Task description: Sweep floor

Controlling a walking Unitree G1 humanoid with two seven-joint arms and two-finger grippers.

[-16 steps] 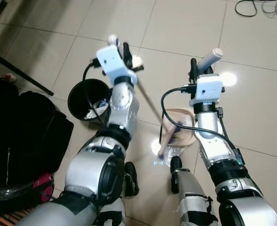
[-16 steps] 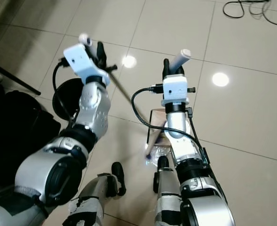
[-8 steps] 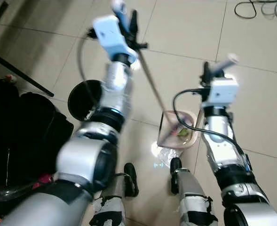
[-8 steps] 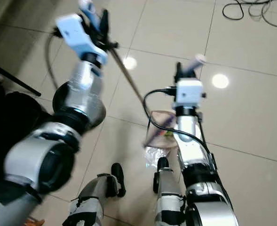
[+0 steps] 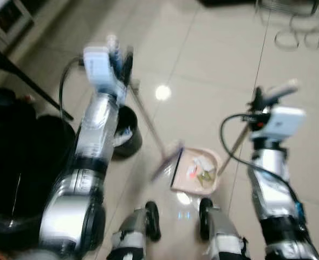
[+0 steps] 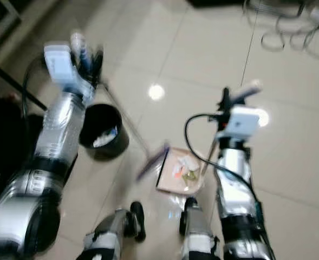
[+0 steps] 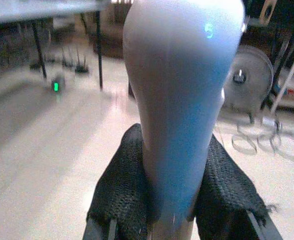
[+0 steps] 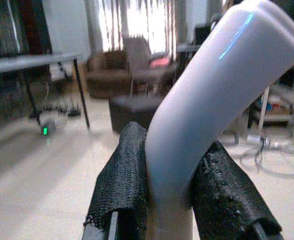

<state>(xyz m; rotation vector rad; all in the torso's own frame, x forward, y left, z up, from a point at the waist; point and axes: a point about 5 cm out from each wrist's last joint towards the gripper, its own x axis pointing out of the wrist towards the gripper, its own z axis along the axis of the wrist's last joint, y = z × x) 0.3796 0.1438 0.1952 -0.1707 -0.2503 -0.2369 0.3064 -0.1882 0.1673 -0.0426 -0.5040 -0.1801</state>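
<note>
- Broom (image 5: 148, 130): one; thin shaft blurred by motion, slanting from the raised left arm down to a dim bristle end just left of the dustpan; pale grip end fills the left wrist view.
- Left gripper (image 7: 171, 200): clenched on the broom grip, both mesh-covered fingers (image 7: 122, 185) pressed against it.
- Dustpan (image 5: 194, 170): one, pinkish, on the tiled floor before the feet; holds several small scraps, kinds unclear.
- Dustpan handle (image 8: 206, 100): one, pale, bent at the top.
- Right gripper (image 8: 171, 200): clasped around the dustpan handle.
- Bin (image 6: 102, 130): one, black, round, left of the dustpan; whitish litter inside.
- Floor (image 5: 213, 70): open tile ahead; cables (image 5: 294, 32) at the far edge, cut off.
- Black bags (image 5: 13, 151): left edge, partly cropped.
</note>
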